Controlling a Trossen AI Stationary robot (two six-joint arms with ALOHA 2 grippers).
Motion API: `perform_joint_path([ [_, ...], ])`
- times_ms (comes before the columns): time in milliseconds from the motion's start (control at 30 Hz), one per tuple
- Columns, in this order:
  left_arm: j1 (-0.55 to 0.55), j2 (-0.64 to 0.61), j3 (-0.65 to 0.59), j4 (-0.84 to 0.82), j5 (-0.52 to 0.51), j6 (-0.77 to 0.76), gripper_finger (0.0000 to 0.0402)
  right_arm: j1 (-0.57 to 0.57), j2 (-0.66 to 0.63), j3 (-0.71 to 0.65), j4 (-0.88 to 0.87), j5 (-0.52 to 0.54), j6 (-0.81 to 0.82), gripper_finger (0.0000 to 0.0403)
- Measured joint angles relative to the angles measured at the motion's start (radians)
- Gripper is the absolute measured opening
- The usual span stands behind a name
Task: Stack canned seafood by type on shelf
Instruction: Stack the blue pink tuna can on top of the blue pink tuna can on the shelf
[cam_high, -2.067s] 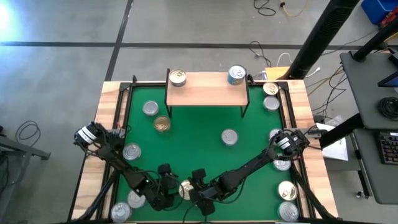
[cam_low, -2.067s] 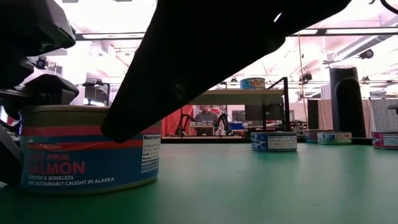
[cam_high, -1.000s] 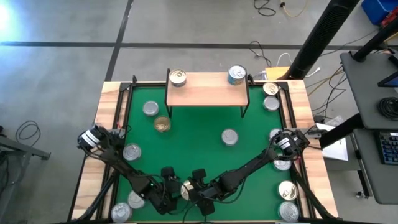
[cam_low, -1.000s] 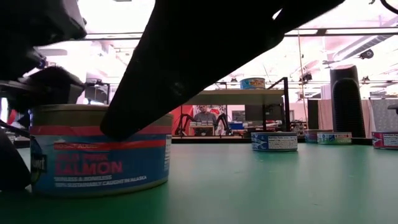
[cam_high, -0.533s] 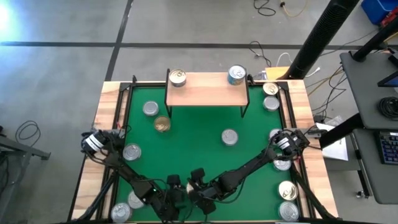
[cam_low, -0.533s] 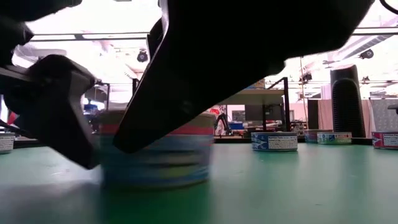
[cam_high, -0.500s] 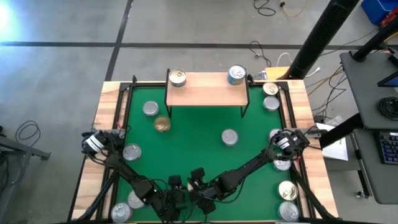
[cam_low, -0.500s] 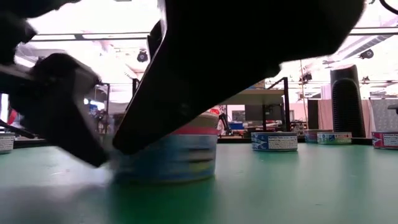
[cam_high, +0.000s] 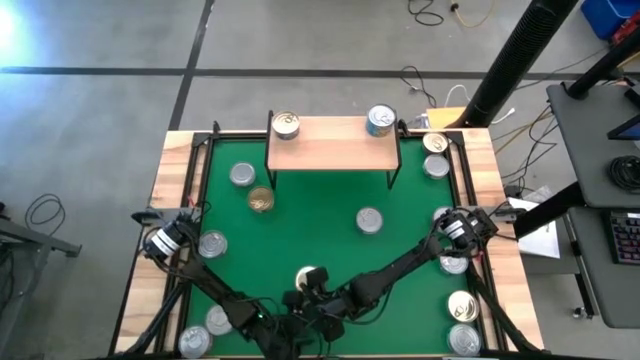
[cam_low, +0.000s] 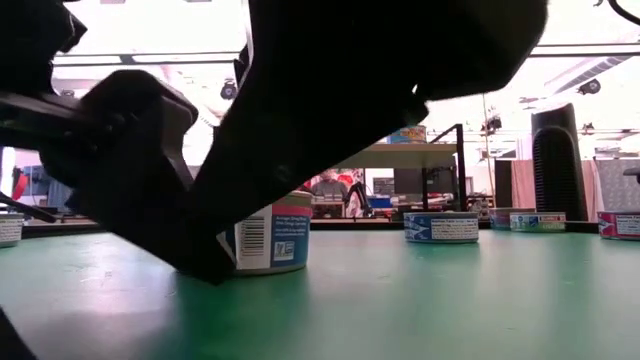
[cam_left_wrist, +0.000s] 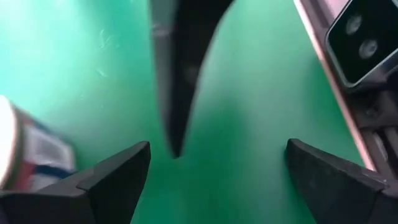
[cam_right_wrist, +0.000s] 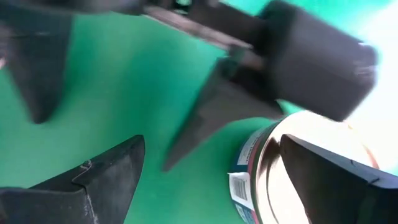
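Can (cam_high: 308, 277): one tin (silver top, blue and red label), standing on the green mat (cam_high: 320, 215) just beyond both sets of jaws, held by neither. Left gripper (cam_high: 297, 312): jaws wide apart, empty. Right gripper (cam_high: 310, 300): jaws wide apart, empty. Shelf (cam_high: 333, 143): well beyond the jaws, two cans on top.

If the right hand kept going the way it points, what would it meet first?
Probably the salmon can lying just ahead, off to one finger's side; the open right hand might catch its edge. The left hand's fingers are close too.
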Motion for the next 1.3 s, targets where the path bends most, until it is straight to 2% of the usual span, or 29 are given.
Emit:
perform_joint_path([
  [67,-0.008,-0.015,0.019,-0.087,-0.007,-0.008,0.0359,0.002,0.0,0.013,-0.009,-0.003,-0.001,0.0364],
  [200,-0.023,-0.033,0.029,-0.207,-0.092,-0.063,0.0359,0.005,-0.004,0.067,-0.088,-0.001,-0.001,0.0364],
  [367,-0.021,-0.042,-0.012,-0.208,-0.144,-0.157,0.0359,0.005,-0.012,0.157,-0.32,0.005,0.049,0.0364],
  [500,-0.02,-0.042,-0.044,-0.202,-0.213,-0.208,0.0359,0.0,-0.012,0.178,-0.466,0.012,0.111,0.0364],
  [667,-0.019,-0.043,-0.063,-0.209,-0.277,-0.214,0.0359,-0.009,-0.009,0.14,-0.442,0.012,0.171,0.0364],
  [767,-0.013,-0.043,-0.073,-0.215,-0.315,-0.198,0.0359,-0.01,-0.004,0.111,-0.354,0.003,0.183,0.0364],
  [1000,-0.001,-0.045,-0.077,-0.255,-0.33,-0.198,0.0359,-0.006,-0.004,0.078,-0.191,-0.078,0.187,0.0364],
  [1167,0.0,-0.062,-0.079,-0.312,-0.331,-0.228,0.0359,0.001,-0.005,0.127,-0.216,-0.101,0.173,0.0364],
  [1300,-0.004,-0.067,-0.08,-0.321,-0.317,-0.249,0.0359,0.004,-0.009,0.166,-0.349,-0.095,0.16,0.0364],
])
